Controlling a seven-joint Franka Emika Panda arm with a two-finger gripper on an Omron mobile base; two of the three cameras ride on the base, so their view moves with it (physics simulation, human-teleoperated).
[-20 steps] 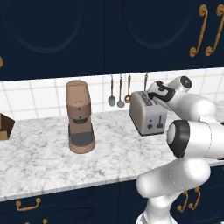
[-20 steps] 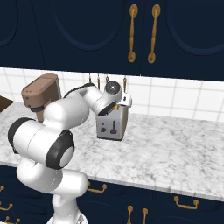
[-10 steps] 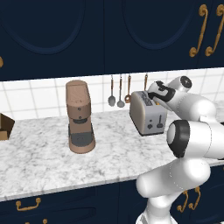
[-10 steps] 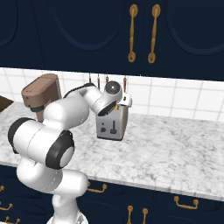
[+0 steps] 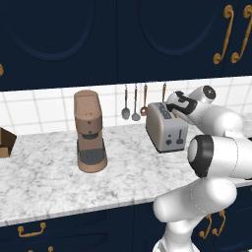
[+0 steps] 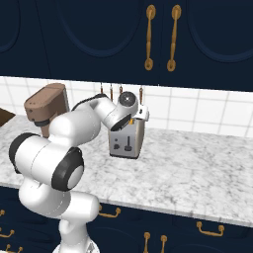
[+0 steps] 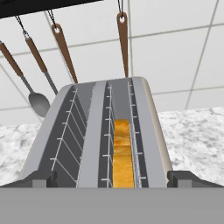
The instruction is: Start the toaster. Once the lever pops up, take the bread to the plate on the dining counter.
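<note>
So your tool [image 7: 112,179] hangs spread wide just above the toaster [image 5: 166,127], gripping nothing; the bread [image 7: 122,153] sits down in one slot; lifting it out and carrying it to the plate remain.

A tall brown coffee machine [image 5: 90,131] stands on the marbled counter [image 5: 44,177], near the left. 4 utensils with brown handles [image 7: 62,47] hang against the white tiled wall [image 6: 197,113], 1 a grey spoon [image 7: 39,103]. Navy cabinets with gold handles [image 6: 160,37] sit above.
</note>
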